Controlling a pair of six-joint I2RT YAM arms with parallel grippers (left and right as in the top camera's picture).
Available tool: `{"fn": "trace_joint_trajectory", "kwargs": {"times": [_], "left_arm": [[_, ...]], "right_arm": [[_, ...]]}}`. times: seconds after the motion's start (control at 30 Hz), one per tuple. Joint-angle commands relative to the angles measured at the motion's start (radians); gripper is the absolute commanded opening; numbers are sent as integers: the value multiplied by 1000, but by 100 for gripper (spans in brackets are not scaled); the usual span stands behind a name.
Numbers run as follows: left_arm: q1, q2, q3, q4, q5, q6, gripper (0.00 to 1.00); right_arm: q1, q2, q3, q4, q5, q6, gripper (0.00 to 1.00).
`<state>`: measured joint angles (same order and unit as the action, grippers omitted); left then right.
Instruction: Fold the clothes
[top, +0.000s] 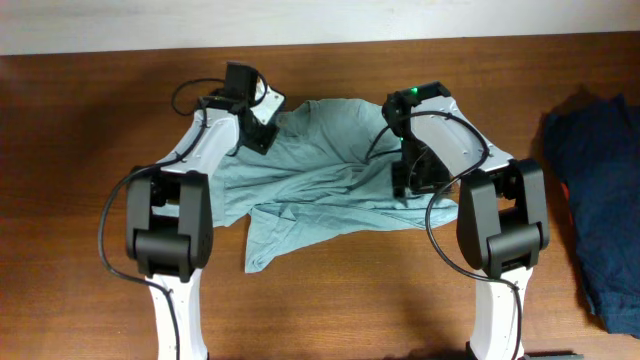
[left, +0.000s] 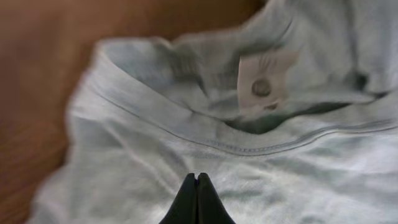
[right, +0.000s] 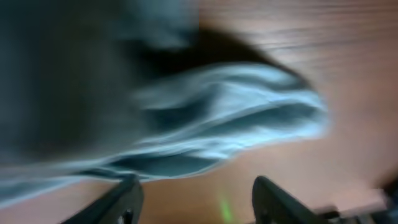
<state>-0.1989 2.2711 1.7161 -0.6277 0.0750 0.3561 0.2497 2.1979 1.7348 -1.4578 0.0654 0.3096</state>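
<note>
**Crumpled T-shirt between two arms, navy garment off to the right**

The pale grey-blue T-shirt (top: 320, 175) lies rumpled in the middle of the wooden counter (top: 80, 110), its collar end toward the far side and a loose flap trailing to the near left. The left arm (top: 170, 215) covers the shirt's left edge and the right arm (top: 500, 215) hides its right edge.

The left pincer (left: 197, 180) is pressed together, its tips at the fabric just near of the collar seam. Whether any cloth is caught between them cannot be told. A white label (left: 264, 84) shows inside the collar (left: 186, 134) just beyond.

The right pincer (right: 197, 190) is spread, low over bare counter, with a bunched fold of the shirt directly ahead of it. That view is badly blurred.

Well apart at the counter's right edge lies a heaped dark navy garment (top: 600, 180) with a red patch (top: 566, 190) at its left side.
</note>
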Motion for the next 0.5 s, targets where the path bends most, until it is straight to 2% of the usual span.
{"fn": "trace_joint_trajectory", "kwargs": {"times": [0.0,0.07,0.17,0.27,0.33,0.47], "left_arm": [[6,27,5,5,6,22,0],[8,35,5,21,-16,24,0],[15,61,5,53,-134,0,0],[37,91,5,66,-227,-75,0],[74,126,5,66,-308,-179,0],[156,172,5,16,-349,-314,0]], "right_arm": [[6,-45,-2,23,-292,-144,58],[6,-48,-2,31,-344,-181,58],[13,-55,-2,42,-415,-259,58],[28,-60,-2,49,-425,-290,58],[45,-61,-1,50,-433,-307,58],[93,-62,-1,52,-509,-398,59]]}}
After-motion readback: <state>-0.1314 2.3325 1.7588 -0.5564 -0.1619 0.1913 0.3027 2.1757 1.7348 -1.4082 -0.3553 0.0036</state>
